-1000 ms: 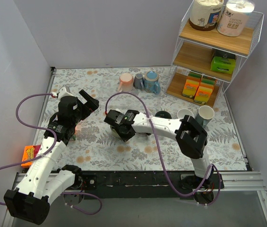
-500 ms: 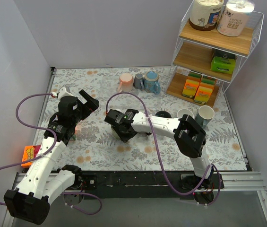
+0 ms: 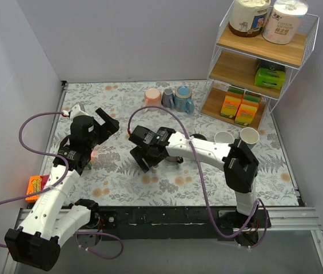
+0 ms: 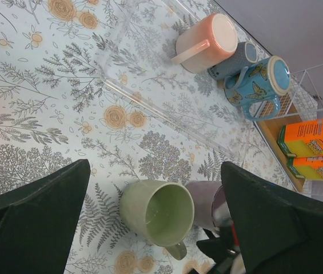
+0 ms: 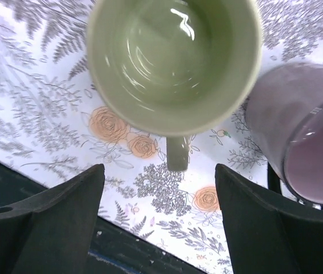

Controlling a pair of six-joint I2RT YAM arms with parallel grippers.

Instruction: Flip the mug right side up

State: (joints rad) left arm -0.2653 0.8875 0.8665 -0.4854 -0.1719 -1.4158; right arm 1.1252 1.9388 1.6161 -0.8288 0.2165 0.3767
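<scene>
My right fingers (image 5: 52, 222) had just spread and let go of the green mug (image 5: 172, 63), now standing mouth-up on the bench (image 5: 30, 103) beside a purple cup (image 5: 304, 137), so the job looked done; my left fingers (image 4: 30, 211) stayed spread.

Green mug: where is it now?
Right wrist view: the green mug stands mouth-up mid-table, just beyond the open right gripper, with the mauve mug close on its right.
</scene>
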